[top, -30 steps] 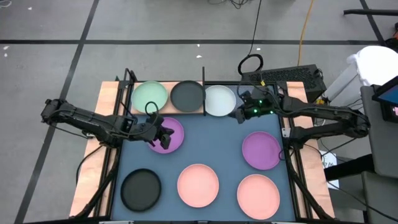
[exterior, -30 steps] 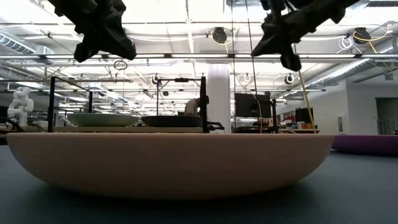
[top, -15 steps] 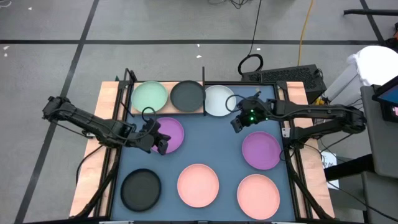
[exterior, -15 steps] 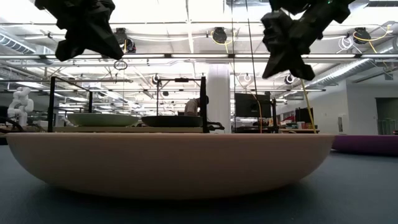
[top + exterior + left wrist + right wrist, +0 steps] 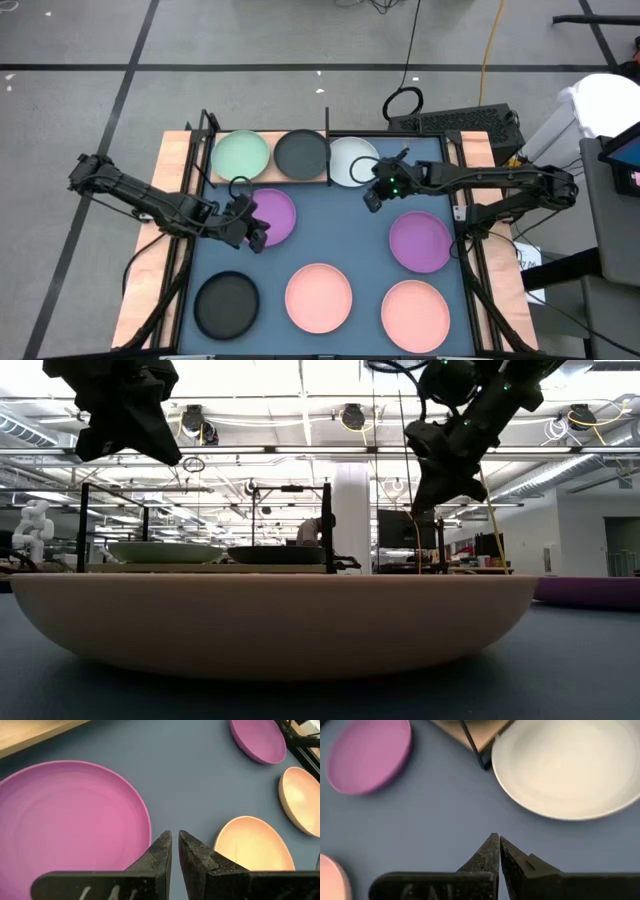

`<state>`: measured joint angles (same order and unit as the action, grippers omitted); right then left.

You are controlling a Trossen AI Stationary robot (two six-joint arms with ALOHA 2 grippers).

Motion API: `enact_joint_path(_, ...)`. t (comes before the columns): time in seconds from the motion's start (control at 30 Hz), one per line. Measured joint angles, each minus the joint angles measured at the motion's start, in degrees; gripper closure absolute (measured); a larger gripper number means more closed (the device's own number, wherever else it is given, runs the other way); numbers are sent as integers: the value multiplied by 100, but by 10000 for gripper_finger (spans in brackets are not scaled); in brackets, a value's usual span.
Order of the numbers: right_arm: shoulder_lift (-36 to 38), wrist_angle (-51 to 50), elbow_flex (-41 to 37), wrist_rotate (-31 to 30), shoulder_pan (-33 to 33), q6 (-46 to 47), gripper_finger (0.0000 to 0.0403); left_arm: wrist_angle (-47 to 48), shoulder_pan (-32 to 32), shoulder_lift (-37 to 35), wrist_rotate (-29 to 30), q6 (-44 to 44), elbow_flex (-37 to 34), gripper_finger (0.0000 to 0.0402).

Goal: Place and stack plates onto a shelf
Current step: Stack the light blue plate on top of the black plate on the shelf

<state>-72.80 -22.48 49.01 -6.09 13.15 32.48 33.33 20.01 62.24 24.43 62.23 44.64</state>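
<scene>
Plates lie in two groups around the shelf (image 5: 265, 178), the light-wood board at the far edge of the blue-grey mat (image 5: 340, 235): a pale green plate (image 5: 242, 155) and a black plate (image 5: 301, 153) already sit side by side on the board, while the whitish plate (image 5: 350, 160) rests on the mat just beside the shelf's right end. Nearer the camera than the shelf lie a purple plate (image 5: 274, 215), a second purple plate (image 5: 419, 241), two salmon pink plates (image 5: 318, 296) and another black plate (image 5: 226, 304). The left gripper (image 5: 252, 230) hangs over the near edge of the closest purple plate, fingers clenched and holding nothing. The right gripper (image 5: 370, 197), likewise clenched and empty, hovers over bare mat just in front of the whitish plate. The step in hand looks like the approach to a pick. Next, each claw probably must part its fingers, drop to a plate's rim and pinch it before lifting toward the shelf.
</scene>
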Motion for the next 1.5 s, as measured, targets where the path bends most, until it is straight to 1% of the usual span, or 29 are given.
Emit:
enact_joint_path(0.1, -26, -95, 0, 13, 0, -245, 393, 53, 0, 0, -17, 113, -1, 364)
enact_joint_path(0.23, 21, -143, 2, 57, -2, -623, 370, 49, 0, 0, -11, 132, 0, 364)
enact_joint_path(0.43, 139, -294, 1, 553, -2, -990, 329, 125, -2, 0, 11, 158, -1, 364)
enact_joint_path(0.53, 196, -198, 2, 620, -2, -1483, 309, 126, -2, 0, 13, 210, 0, 364)
enact_joint_path(0.6, 206, 95, 2, 523, -2, -2011, 296, 128, -2, 2, 15, 246, 0, 364)
enact_joint_path(0.67, 204, 460, -71, 167, -1, -2567, 286, 125, -2, 0, 48, 246, 0, 364)
enact_joint_path(0.73, 199, 1050, -246, -164, 30, -3188, 280, 126, -2, 2, 109, 232, 0, 364)
enact_joint_path(0.83, 199, 1837, -595, -294, 159, -3850, 278, 119, -4, 0, 164, 138, 0, 364)
enact_joint_path(0.93, 195, 2168, -942, -289, 361, -3959, 278, 122, -6, 1, 164, 131, 0, 364)
enact_joint_path(1.03, 193, 2252, -1249, -269, 626, -3746, 278, 121, -5, 0, 163, 247, 0, 364)
enact_joint_path(1.13, 189, 2558, -1485, 58, 851, -3705, 278, 113, -4, 0, 162, 437, 0, 364)
enact_joint_path(1.27, -113, 2898, -1509, 578, 1041, -4124, 278, 111, -6, 0, 162, 545, -1, 364)
enact_joint_path(1.37, -601, 3025, -1362, 914, 1141, -4446, 278, 54, -39, 0, 160, 510, 0, 364)
enact_joint_path(1.5, -1247, 3295, -1131, 934, 1223, -4567, 278, -102, -48, 0, 114, 544, 0, 364)
